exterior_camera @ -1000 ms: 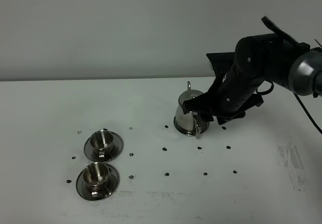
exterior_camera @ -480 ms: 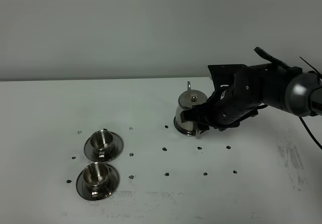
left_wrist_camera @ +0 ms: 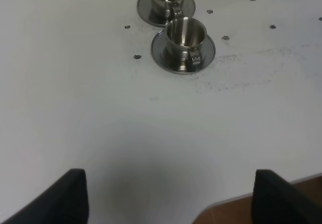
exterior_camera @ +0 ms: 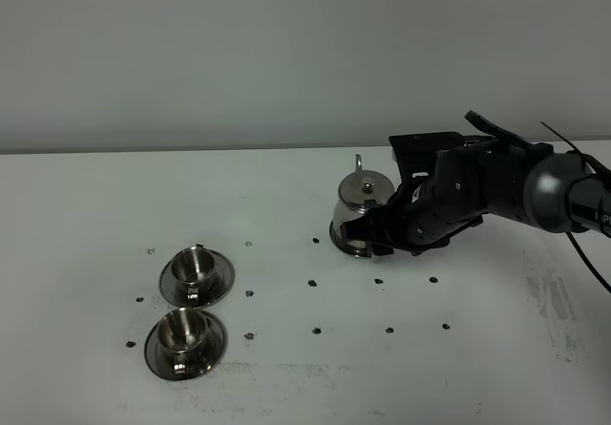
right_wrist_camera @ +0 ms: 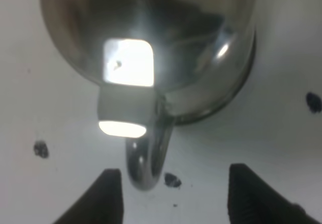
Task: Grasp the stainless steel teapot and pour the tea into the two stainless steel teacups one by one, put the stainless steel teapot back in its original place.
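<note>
While the stainless steel teapot (exterior_camera: 361,210) stands upright on the white worktop (exterior_camera: 95,205), right of the middle, the right fingers (right_wrist_camera: 108,201) sit spread wide on either side of its loop handle (right_wrist_camera: 146,166), gripping nothing. The two teacups (exterior_camera: 195,267) (exterior_camera: 184,329) rest on their saucers (exterior_camera: 223,275) well off to the left, one behind the other. The left fingers (left_wrist_camera: 70,196) hang wide and empty over the worktop.
</note>
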